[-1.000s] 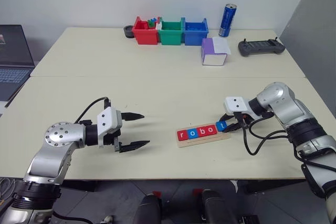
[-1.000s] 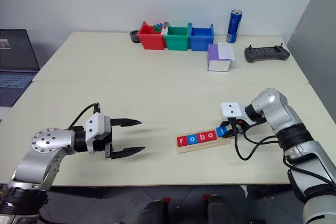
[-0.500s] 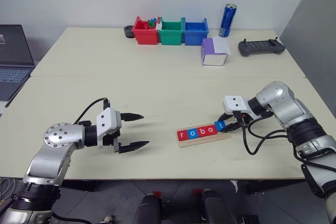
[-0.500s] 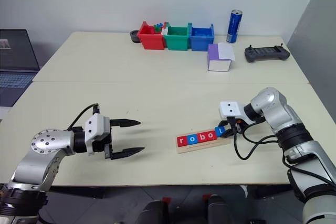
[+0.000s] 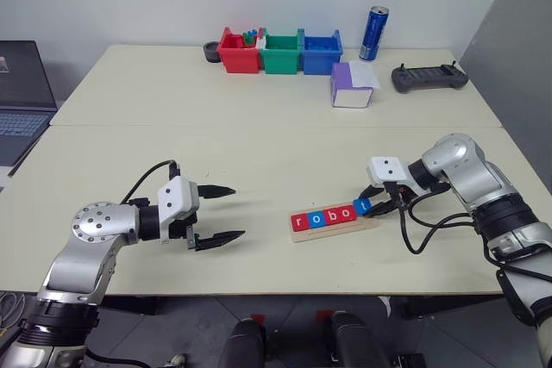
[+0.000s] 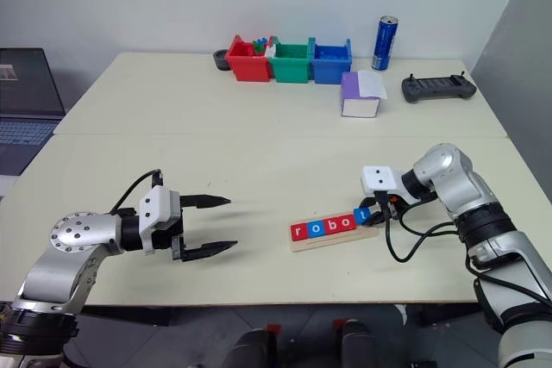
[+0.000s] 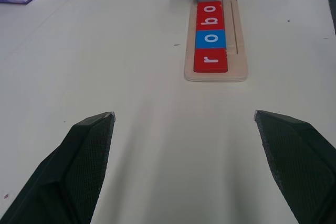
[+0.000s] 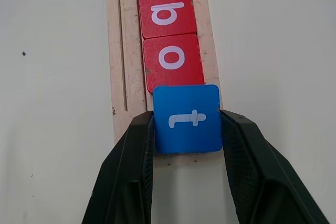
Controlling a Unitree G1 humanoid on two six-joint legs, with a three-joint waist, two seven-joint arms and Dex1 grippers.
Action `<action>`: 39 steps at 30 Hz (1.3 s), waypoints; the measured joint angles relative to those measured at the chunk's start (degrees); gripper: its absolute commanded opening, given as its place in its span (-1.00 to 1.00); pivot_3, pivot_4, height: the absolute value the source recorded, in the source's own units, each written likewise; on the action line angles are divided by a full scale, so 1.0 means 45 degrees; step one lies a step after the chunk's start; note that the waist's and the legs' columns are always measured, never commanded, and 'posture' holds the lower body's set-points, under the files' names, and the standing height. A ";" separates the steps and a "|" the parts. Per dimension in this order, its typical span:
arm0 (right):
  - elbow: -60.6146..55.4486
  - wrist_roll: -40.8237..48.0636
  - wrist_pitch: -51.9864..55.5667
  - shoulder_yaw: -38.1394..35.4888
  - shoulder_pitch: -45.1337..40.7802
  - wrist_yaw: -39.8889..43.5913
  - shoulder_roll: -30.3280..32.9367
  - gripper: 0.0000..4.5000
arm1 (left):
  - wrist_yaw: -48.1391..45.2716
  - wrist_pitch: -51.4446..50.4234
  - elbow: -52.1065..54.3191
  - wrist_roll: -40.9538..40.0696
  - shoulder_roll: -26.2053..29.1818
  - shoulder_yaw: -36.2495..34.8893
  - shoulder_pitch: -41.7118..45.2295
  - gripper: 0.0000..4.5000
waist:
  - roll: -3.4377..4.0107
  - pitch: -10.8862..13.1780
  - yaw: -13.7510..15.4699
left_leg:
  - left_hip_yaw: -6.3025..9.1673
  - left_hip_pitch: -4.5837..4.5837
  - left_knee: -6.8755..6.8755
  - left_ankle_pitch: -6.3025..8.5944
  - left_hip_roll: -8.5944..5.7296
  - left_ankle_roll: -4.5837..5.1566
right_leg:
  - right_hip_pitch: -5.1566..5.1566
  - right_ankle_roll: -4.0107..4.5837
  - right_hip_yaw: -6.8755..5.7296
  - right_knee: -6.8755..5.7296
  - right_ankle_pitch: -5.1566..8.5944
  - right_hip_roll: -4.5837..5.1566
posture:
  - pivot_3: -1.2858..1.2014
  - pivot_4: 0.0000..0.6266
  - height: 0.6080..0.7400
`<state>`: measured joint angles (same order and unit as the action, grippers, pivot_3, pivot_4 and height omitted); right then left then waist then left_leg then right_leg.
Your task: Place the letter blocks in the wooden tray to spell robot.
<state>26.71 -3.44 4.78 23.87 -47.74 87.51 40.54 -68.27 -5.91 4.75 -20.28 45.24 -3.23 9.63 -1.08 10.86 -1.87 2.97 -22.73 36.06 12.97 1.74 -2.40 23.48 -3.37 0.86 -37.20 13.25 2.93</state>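
The wooden tray (image 5: 335,224) lies on the counter (image 5: 259,152) close to its near edge, toward the right side. Four letter blocks lie flat in it, touching in a row: a red "r" (image 5: 300,221), a blue "o" (image 5: 316,218), a red "b" (image 5: 331,215) and a red "o" (image 5: 347,212). So far they read "robo". The fifth block, the blue "t" (image 8: 187,117), is at the right end of the tray, its edge meeting the red "o"; in the head views it looks slightly tilted there, and I cannot tell if it already lies flat.

The right claw (image 8: 187,129) is closed on the blue "t", one black finger on each side of it. The left claw (image 5: 216,213) hangs above the bare counter well to the left of the tray, with its two fingers spread wide and nothing between them.

At the far edge stand the red, green and blue bins (image 5: 280,51), a blue can (image 5: 373,33) whose label is too small to read, a white-and-purple box (image 5: 352,84) and a dark controller (image 5: 429,77).

Compared with one second ago, the right claw and the blue "t" have moved slightly up and to the left; the left claw and the other blocks are in the same places.
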 measured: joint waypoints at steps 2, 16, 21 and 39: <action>0.0000 0.0000 -0.0008 0.0002 0.0019 0.0002 0.0005 -0.35 | 0.0018 -0.0012 0.0023 -0.0001 0.0000 0.0000 0.0000 1.00 | 0.0000 0.0000 0.0000 | 0.0000 0.0000 0.0000 0.0000 0.0000 0.0000 | 0.0000 0.0001 0.0000 0.0000 0.0000 0.0000 | 0.03 -0.52 1.00; 0.0051 0.0004 -0.0113 0.0103 0.0057 0.0011 0.0033 -0.35 | 0.0018 -0.0016 0.0026 -0.0001 0.0001 0.0000 0.0000 1.00 | 0.0000 0.0000 0.0000 | 0.0000 0.0000 0.0000 0.0000 0.0000 0.0000 | 0.0000 0.0001 0.0000 0.0000 0.0000 0.0000 | 0.03 -0.52 1.00; 0.0051 0.0032 -0.0132 0.0110 0.0222 0.0014 0.0033 -0.35 | 0.0023 -0.0028 0.0056 -0.0003 0.0024 -0.0005 -0.0008 1.00 | 0.0000 0.0000 -0.0002 | 0.0000 0.0001 0.0000 0.0000 0.0000 0.0000 | 0.0000 0.0000 0.0001 0.0000 0.0000 0.0000 | 0.03 -0.52 1.00; -0.0219 0.0236 -0.0136 -0.0183 0.0097 0.0016 0.0528 0.99 | 0.0012 0.0003 0.0072 -0.0003 0.0033 -0.0007 -0.0007 1.00 | 0.0000 0.0000 0.0005 | 0.0000 -0.0003 0.0000 0.0000 0.0000 0.0000 | 0.0000 0.0000 0.0000 0.0004 0.0000 0.0001 | 0.03 -0.52 1.00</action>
<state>25.73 -2.38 4.17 23.05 -47.30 87.58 42.91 -68.21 -5.89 5.07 -20.30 45.39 -3.26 9.60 -1.08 10.86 -1.85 2.97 -22.75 36.06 12.97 1.74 -2.40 23.48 -3.37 0.86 -37.18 13.25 2.93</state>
